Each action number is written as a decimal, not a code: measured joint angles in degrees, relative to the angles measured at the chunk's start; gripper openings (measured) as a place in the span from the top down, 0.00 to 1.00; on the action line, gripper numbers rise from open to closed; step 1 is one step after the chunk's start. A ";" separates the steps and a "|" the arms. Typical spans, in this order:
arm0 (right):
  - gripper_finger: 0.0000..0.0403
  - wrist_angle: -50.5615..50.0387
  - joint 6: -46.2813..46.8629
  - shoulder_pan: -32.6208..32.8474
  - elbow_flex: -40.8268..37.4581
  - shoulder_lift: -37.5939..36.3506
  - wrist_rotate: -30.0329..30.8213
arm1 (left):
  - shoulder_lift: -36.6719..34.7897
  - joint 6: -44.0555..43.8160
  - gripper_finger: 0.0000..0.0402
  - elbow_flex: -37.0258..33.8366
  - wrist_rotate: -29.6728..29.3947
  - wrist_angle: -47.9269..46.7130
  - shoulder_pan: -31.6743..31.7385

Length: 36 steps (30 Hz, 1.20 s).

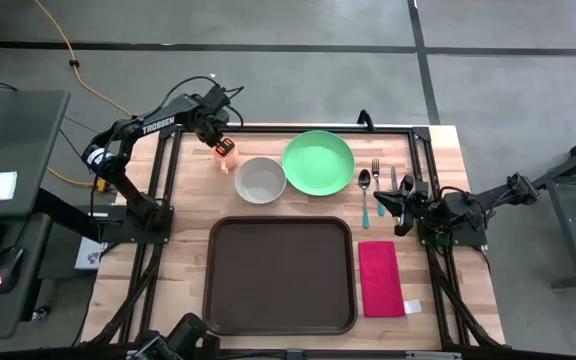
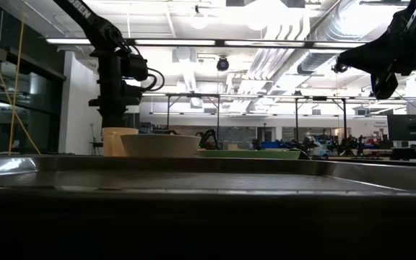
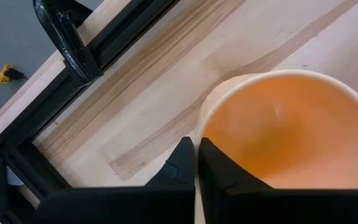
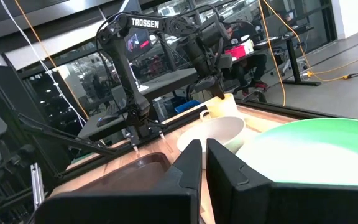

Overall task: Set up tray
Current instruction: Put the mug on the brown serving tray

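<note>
Tray (image 1: 280, 276) at desk (image 1: 183, 270) front edge, nothing on it.
Left tool (image 1: 222, 148) clamped on orange cup (image 1: 225, 152) rim near back-left corner; right tool (image 1: 386, 204) together, near right edge.

"trossen" in white letters stands on the left arm (image 4: 143, 23), seen from above too.

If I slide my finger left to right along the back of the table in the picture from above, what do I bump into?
Orange cup → white bowl → green plate → spoon → fork
</note>
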 joint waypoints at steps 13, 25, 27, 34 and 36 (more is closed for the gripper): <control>1.00 0.00 0.00 -0.01 0.00 0.00 -0.01 | 0.00 0.20 0.94 0.00 -0.24 -0.16 0.00; 1.00 0.00 0.02 0.00 0.00 0.00 0.01 | 0.00 3.34 0.95 2.18 -0.61 -4.08 0.00; 1.00 0.00 0.02 0.01 0.00 0.00 0.01 | 0.00 3.83 0.95 3.14 -0.75 -5.25 0.01; 1.00 0.00 0.02 0.01 0.00 0.00 0.01 | 0.00 4.79 0.96 6.01 -0.59 -8.77 0.02; 1.00 0.00 0.02 0.01 0.00 0.00 0.01 | 0.00 5.06 0.97 6.01 -0.49 -8.94 0.01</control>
